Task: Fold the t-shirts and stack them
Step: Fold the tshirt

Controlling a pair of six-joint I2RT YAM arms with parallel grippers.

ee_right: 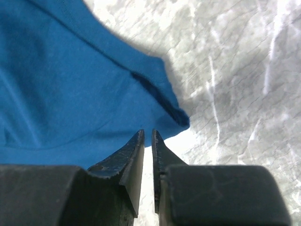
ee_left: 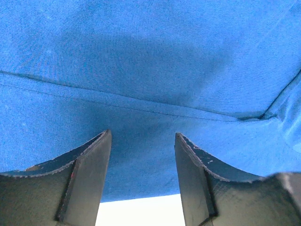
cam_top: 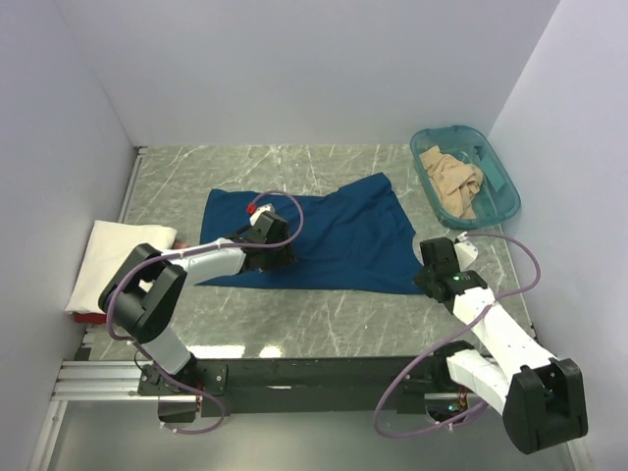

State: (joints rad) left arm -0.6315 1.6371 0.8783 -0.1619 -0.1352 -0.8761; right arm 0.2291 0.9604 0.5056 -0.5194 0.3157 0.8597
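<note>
A blue t-shirt point(cam_top: 334, 231) lies spread flat on the marble table point(cam_top: 324, 319). My left gripper point(cam_top: 280, 255) hovers low over its near left hem, open, with only blue cloth point(ee_left: 150, 70) beyond the fingers point(ee_left: 89, 165). At the shirt's near right corner, my right gripper point(cam_top: 423, 283) has its jaws drawn to a thin slit, the tips point(ee_right: 147, 132) empty above the hem of the blue cloth point(ee_right: 70, 84). A cream-white t-shirt point(cam_top: 118, 257) lies folded at the table's left edge. A tan t-shirt point(cam_top: 453, 184) sits crumpled in the tub.
The teal plastic tub point(cam_top: 502, 182) stands at the back right corner. Pale walls close in the table on the left, back and right. Purple cables loop off both arms. Bare marble point(ee_right: 235, 70) shows right of the shirt corner.
</note>
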